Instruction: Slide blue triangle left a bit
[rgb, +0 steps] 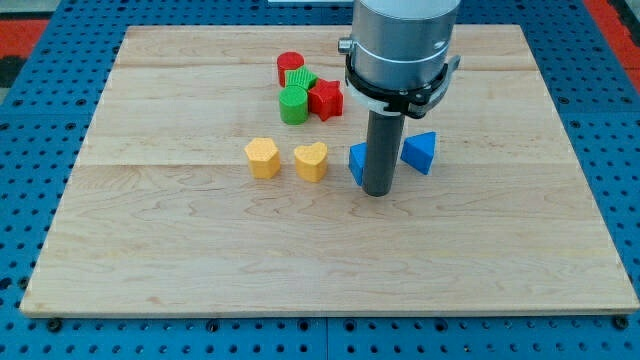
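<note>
The blue triangle (421, 152) lies on the wooden board (200, 250), right of centre. My tip (378, 192) rests on the board just left of the triangle and slightly below it, with a small gap between them. A second blue block (356, 164) sits directly left of the rod, touching or nearly touching it; the rod hides part of it and its shape is unclear. The rod stands between the two blue blocks.
A yellow heart (311, 161) and a yellow block (263, 158) lie left of the blue blocks. Toward the view's top sits a cluster: a red cylinder (290, 67), a green cylinder (294, 104), a green ridged block (302, 80) and a red star (326, 99).
</note>
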